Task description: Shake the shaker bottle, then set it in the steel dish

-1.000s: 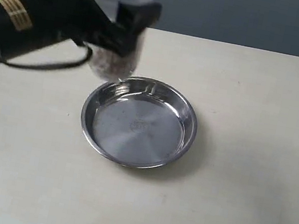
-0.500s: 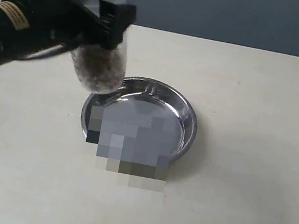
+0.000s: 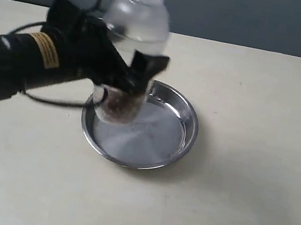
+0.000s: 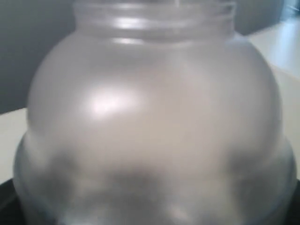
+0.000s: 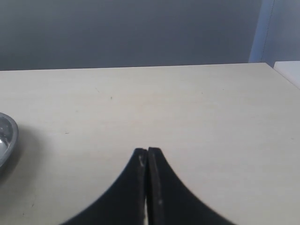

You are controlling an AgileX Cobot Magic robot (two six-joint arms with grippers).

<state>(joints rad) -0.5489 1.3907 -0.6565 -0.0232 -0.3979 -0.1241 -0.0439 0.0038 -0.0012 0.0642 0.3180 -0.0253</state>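
Left gripper (image 3: pixel 124 81) holds the shaker bottle (image 3: pixel 133 45): jaws set wide, clamped on the lower body. One black finger (image 3: pixel 149 67) shows on the side of the bottle toward the steel dish's (image 3: pixel 186 124) middle; the other finger is hidden behind the bottle. The bottle is roughly upright with a slight lean, no cap on top. Its base is over the dish's left inner part, just inside the rim. Can't tell if the base touches the dish floor or sits just above it. Brown granules (image 3: pixel 117 107) are piled in the bottom of the bottle.

Left wrist view: the frosted dome of the bottle (image 4: pixel 150 117) fills the picture, threaded neck at the top edge, black fingers at both bottom corners.

Right gripper (image 5: pixel 147 154): jaws pressed together, nothing between them, over the bare table (image 5: pixel 187 108) and well apart from the dish (image 5: pixel 5 136), of which only a rim sliver shows at the frame edge.

The dish sits flat on the table (image 3: pixel 246 164), and the part not under the bottle is bare.
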